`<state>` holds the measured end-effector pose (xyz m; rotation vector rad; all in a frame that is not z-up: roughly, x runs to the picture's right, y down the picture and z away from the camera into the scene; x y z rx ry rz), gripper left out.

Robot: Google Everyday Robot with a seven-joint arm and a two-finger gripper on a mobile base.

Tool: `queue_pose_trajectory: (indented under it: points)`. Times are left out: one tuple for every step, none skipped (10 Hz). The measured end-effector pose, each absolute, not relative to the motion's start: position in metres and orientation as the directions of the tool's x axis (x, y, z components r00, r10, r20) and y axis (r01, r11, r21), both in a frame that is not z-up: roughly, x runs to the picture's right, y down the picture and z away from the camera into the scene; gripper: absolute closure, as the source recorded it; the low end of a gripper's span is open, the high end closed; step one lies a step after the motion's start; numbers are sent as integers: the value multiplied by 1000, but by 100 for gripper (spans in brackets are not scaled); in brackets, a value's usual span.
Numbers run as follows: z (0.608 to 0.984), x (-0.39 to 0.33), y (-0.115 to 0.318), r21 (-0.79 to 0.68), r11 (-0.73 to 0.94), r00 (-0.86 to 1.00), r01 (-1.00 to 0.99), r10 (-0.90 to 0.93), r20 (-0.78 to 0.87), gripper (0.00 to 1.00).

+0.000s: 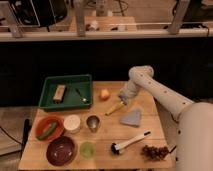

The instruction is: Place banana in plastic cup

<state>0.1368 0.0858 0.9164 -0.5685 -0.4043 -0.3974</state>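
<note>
Banana [114, 108] lies on the desk [107, 131] just below-left of the gripper [123, 100]; whether the gripper holds it, I cannot tell. Best pinch it mid-length, then lower it tip-first into the plastic cup [87, 149], well down-left.

Readable text, labels, brands, numbers, signs: none legible on any item. Surfaces checked: green rectangular plastic tray [66, 78] at the far left corner of the wooden table [155, 125]; white round container [72, 123] near the left edge. Gripper [122, 99]: no marking legible; located right of the far edge's middle, at the slim yellow banana [114, 109].
</note>
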Motion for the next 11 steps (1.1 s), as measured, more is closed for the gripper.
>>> queue_pose_trajectory:
  points:
    - [914, 136, 87, -430, 770, 845, 471, -253, 472, 25]
    - [911, 131, 86, -421, 770, 839, 479, -262, 476, 21]
    - [909, 127, 87, -416, 768, 835, 486, -268, 481, 20]
    - [907, 121, 87, -409, 765, 826, 498, -277, 490, 20]
    - [906, 117, 89, -404, 759, 818, 511, -285, 499, 20]
    - [904, 113, 91, -400, 753, 810, 522, -293, 508, 20]
    - [903, 108, 94, -397, 746, 801, 535, -300, 518, 20]
    - [903, 105, 95, -395, 742, 796, 542, -303, 524, 20]
    - [903, 101, 98, -397, 734, 790, 551, -306, 531, 20]
    - [904, 96, 103, -401, 722, 781, 564, -310, 542, 20]
    - [905, 92, 106, -403, 713, 775, 573, -313, 549, 20]
